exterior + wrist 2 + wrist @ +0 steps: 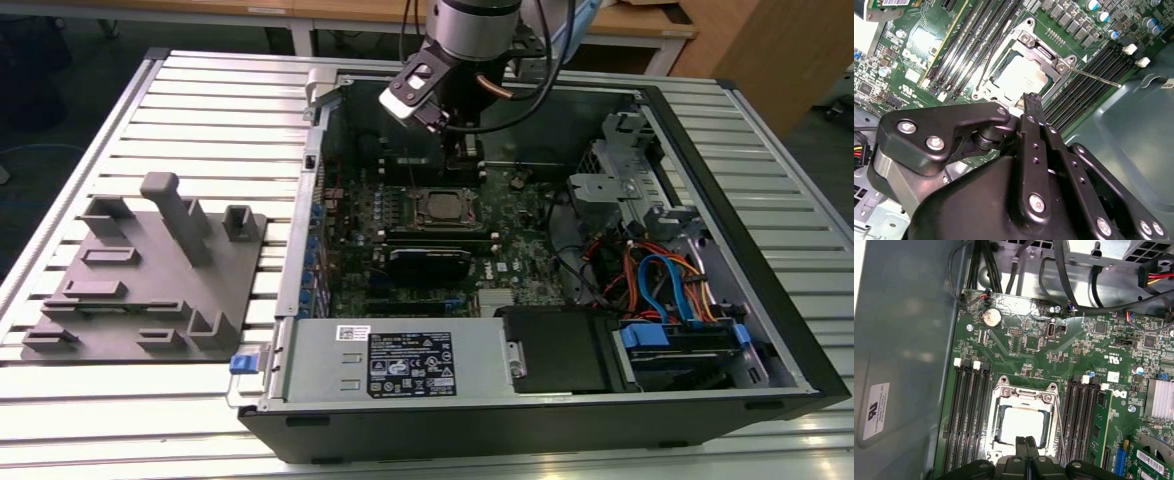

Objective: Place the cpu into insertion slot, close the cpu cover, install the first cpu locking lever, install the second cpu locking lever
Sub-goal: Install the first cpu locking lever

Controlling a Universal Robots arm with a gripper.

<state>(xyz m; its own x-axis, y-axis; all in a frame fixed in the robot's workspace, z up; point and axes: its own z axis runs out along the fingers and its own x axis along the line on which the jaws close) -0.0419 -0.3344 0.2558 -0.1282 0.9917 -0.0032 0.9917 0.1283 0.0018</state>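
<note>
Cpu, a flat silver-grey square chip, sits in the insertion slot, the dark silver-rimmed socket of the green motherboard, with the thin silvery cpu cover frame lying around it. My black two-finger gripper hangs just above the socket's edge, fingers pressed together on nothing, hiding that side of the frame. Well aside from the socket, I cannot read the white label.

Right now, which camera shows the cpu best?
The first wrist view: the cpu is seen square-on, nearly whole, with the gripper over one edge. The second wrist view shows it slanted, beyond the gripper; the exterior view shows it from far off.
</note>
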